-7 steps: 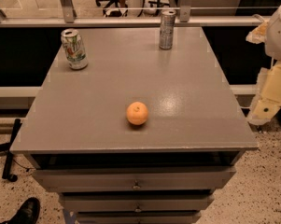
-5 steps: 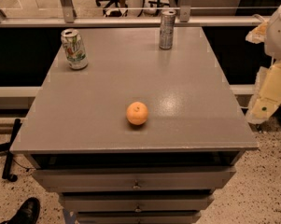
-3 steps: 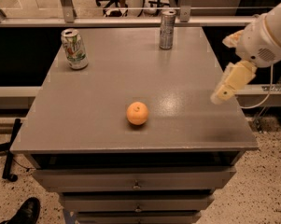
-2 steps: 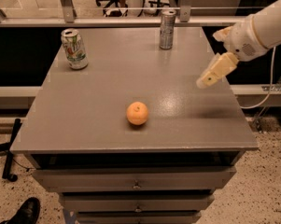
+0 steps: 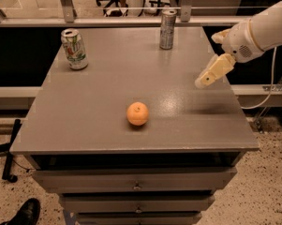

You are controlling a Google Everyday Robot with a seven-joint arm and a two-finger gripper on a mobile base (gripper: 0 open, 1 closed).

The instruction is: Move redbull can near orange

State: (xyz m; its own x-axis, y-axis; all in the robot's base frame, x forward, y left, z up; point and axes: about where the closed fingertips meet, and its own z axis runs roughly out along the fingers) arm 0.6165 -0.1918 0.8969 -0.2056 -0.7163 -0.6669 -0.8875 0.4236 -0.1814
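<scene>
Jaws wide, the cream gripper (image 5: 207,59) hovers over the grey desk (image 5: 98,88), slim silver metal can (image 5: 167,29) beyond-left, round orange fruit (image 5: 137,113) nearer-left.

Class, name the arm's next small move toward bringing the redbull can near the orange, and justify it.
Probably reach the gripper across toward the redbull can: it hangs above the table's right side, apart from the can, which stands upright at the far edge, behind the orange.

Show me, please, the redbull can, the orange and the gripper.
redbull can (image 5: 167,29): camera view, middle of its side.
orange (image 5: 137,113): camera view, its centre.
gripper (image 5: 207,78): camera view, tan tip, right of the orange.
</scene>
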